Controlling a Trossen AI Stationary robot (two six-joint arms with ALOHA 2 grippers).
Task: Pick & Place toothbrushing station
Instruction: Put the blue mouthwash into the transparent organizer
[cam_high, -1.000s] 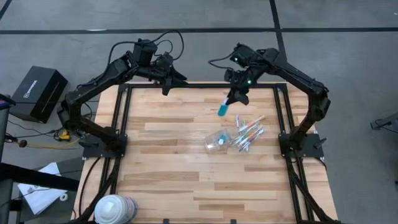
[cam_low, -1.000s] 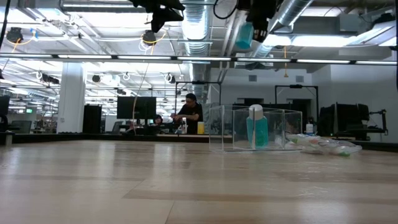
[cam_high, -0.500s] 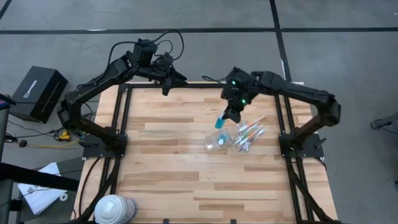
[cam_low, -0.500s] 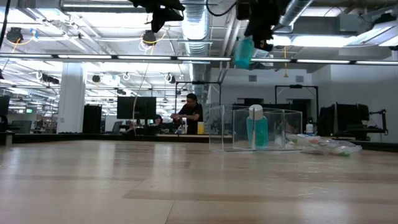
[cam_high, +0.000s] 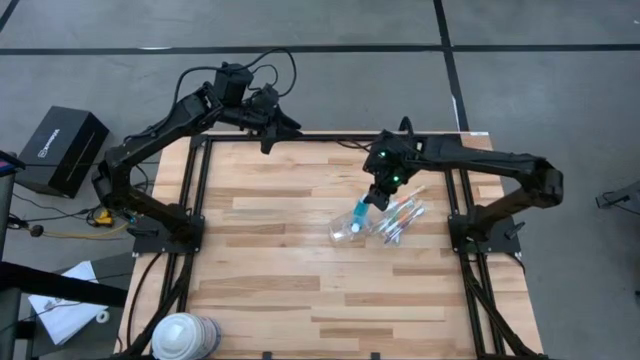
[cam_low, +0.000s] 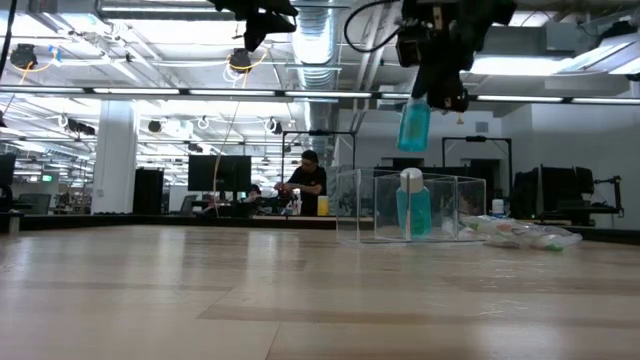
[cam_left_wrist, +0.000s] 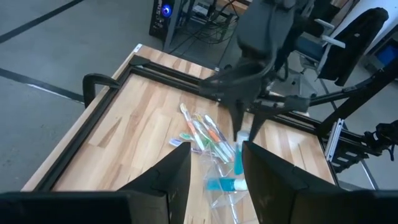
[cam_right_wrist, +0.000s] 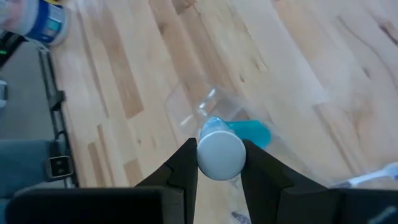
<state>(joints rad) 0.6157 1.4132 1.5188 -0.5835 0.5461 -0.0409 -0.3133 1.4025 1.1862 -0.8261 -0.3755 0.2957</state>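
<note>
My right gripper (cam_high: 370, 197) is shut on a short blue tube (cam_low: 414, 125) with a white end and holds it just above the see-through cup (cam_high: 345, 228). The cup stands on the table right of centre and has a second blue tube (cam_low: 412, 205) with a white cap inside it. Several thin pastel toothbrushes (cam_high: 402, 213) lie on the table to the cup's right. My left gripper (cam_high: 268, 142) waits open and empty, raised over the table's far edge. My right gripper pinches the tube's white end (cam_right_wrist: 221, 154) between its two fingers. The fingers come from above, pointing down. The blue body (cam_low: 414, 128) hangs below the fingers, nearly upright, clear of the table and of the cup's rim.
A big white-and-blue tub (cam_high: 185, 335) stands at the table's near left corner. A black box (cam_high: 62, 148) sits on the floor off the left side. A person (cam_low: 305, 185) stands far behind the table. Bare wood lies left of and nearer than the cup.
My right gripper has carried the blue tube from near the table's far edge toward the near edge and downward, ending over the cup. The tube has stayed hanging below the shut fingers.
</note>
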